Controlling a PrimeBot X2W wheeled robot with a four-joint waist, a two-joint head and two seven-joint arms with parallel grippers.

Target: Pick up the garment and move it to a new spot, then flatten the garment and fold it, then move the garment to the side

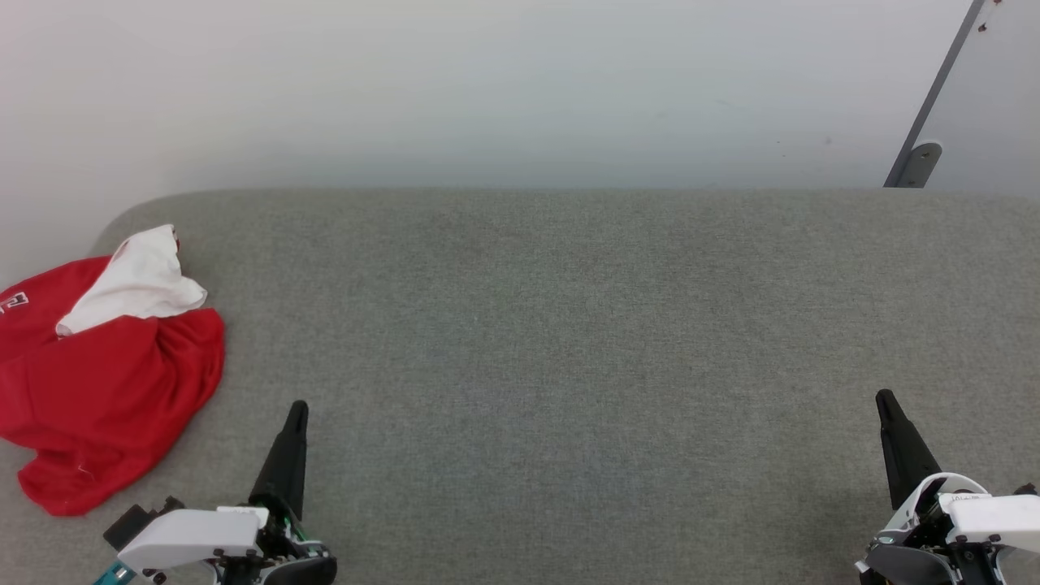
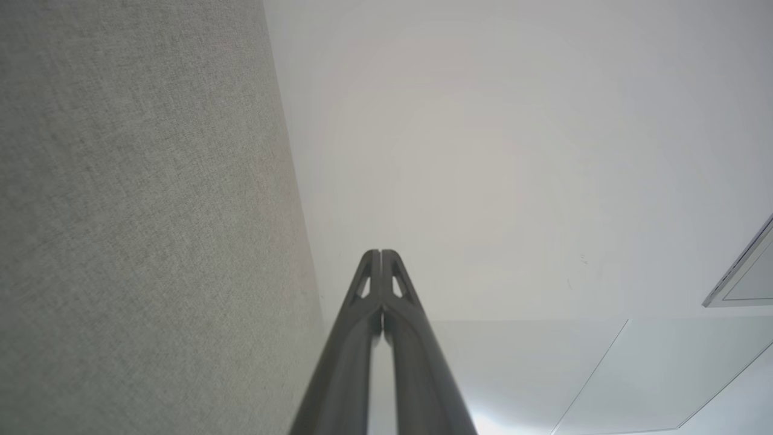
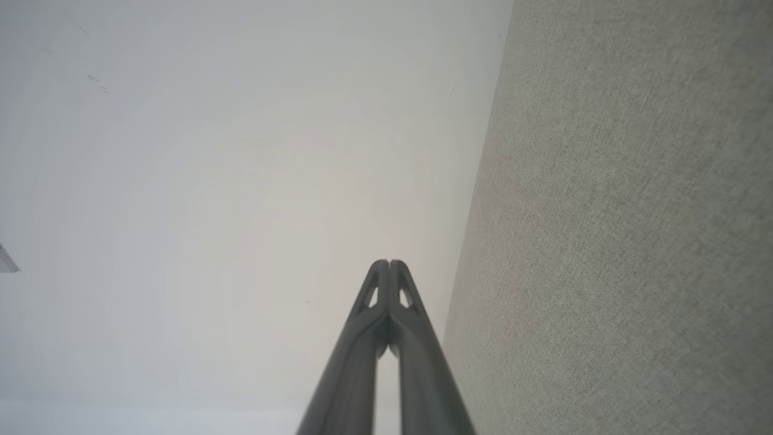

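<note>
Table (image 1: 569, 325): covered in a grey woven fabric with a fine, even weave. The far edge runs straight across the head view, and the far left corner is rounded. Most of the top lies bare.

Garment (image 1: 106, 382): red, crumpled in a heap on the table's left end, cut off by the left border of the head view. A white sleeve (image 1: 138, 284) lies bunched on top of the heap, toward the far side. A bit of black-and-white lettering (image 1: 12, 303) shows at the picture's border.

Left end effector (image 1: 297, 410): low at the near edge, just right of the garment and apart from it. In the left wrist view (image 2: 381, 254) its dark fingers are pressed together at the tips and hold nothing. The grey table fabric (image 2: 139, 211) runs down that view's left side.

Right end effector (image 1: 884, 400): near the table's right end, well apart from the garment. In the right wrist view (image 3: 389, 263) its fingers are likewise closed tip to tip and empty, with the table fabric (image 3: 634, 241) on that view's right side.

Room: a pale, plain surface (image 1: 487, 89) lies beyond the far edge; cannot tell whether it is wall or floor. A slanted grey strip (image 1: 934, 89) with a small bracket at its foot crosses the upper right corner. The left wrist view shows thin seam lines (image 2: 604, 368) and a framed panel (image 2: 743, 272) at its right border.
</note>
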